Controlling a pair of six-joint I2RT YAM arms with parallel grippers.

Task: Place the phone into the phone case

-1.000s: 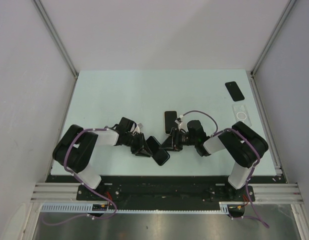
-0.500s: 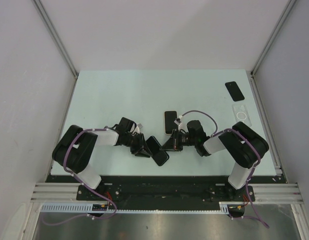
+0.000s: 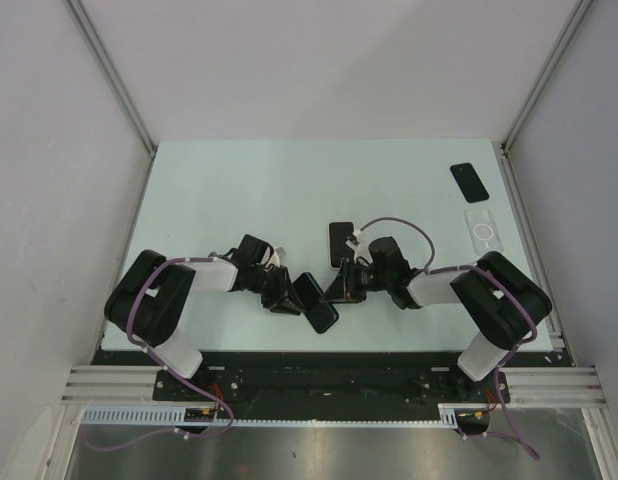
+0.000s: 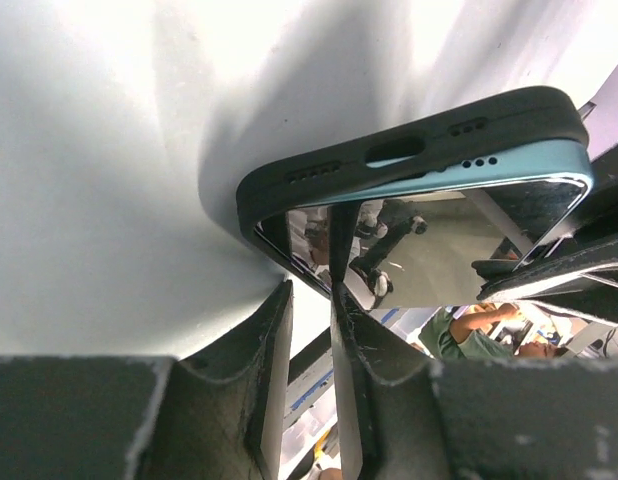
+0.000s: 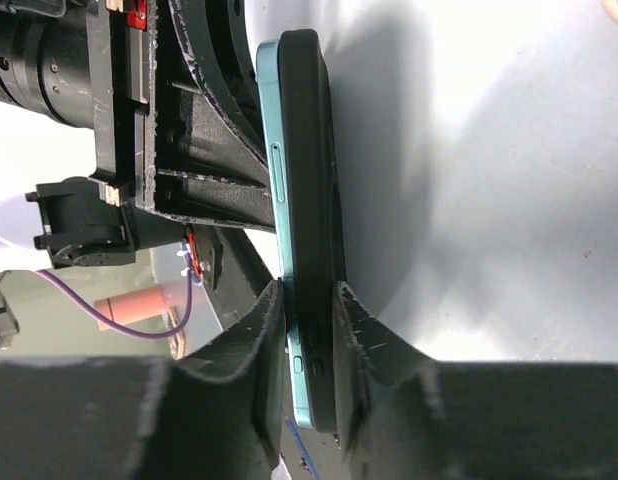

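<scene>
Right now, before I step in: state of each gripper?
Left gripper: closed on the phone, black case partly on.
Right gripper: closed on the same phone and case.

Even, diffuse light from overhead lit the pale table (image 3: 219, 190) brightly, and the shadows on it were small and soft. Ahead of the left gripper (image 4: 309, 297), the phone (image 4: 429, 230) threw a broad grey shadow on the surface beyond it, and its glass gave a crisp reflection. The fingers (image 4: 229, 400) nearest that lens were dark and soft-edged, perhaps out of focus. To the right of the right gripper (image 5: 309, 292), the white surface glared almost to washout.
</scene>
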